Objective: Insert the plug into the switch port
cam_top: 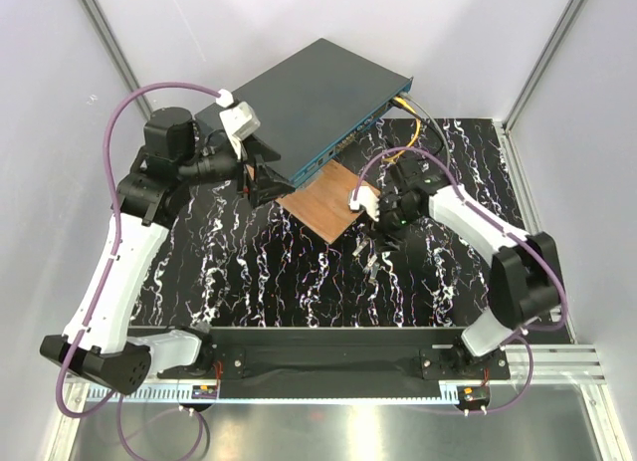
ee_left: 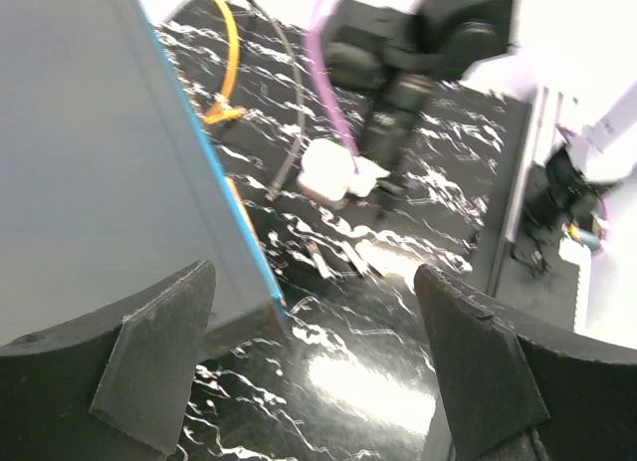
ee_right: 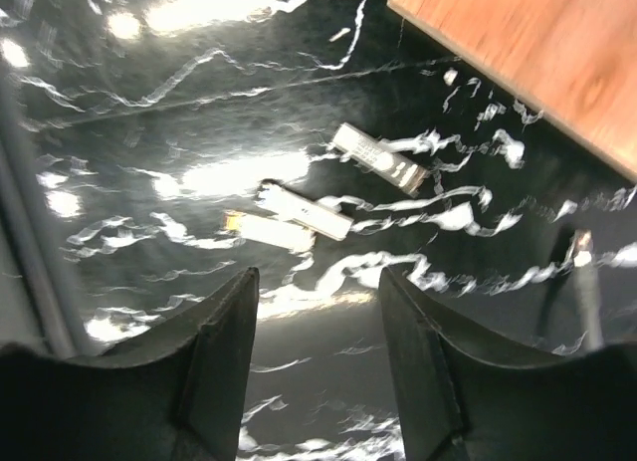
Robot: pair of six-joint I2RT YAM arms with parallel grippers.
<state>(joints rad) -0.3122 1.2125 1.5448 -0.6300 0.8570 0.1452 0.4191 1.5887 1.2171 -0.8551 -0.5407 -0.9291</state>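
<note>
The switch [cam_top: 309,98], a flat dark grey-teal box, sits tilted at the back, and its teal front face [ee_left: 237,227] runs along the left wrist view. Three small pale plug pieces lie loose on the black marbled mat: one [ee_right: 378,160] close to the board, and two [ee_right: 304,211] [ee_right: 267,232] side by side. My right gripper [ee_right: 318,282] hovers just short of them, open, with only mat between its fingers. My left gripper [ee_left: 314,282] is open at the switch's near corner and holds nothing.
A brown wooden board [cam_top: 323,207] lies under the switch's front edge, between the two grippers. A yellow cable and a grey cable [ee_left: 289,113] trail from the switch's right end. A dark cable end [ee_right: 582,257] rests on the mat at the right.
</note>
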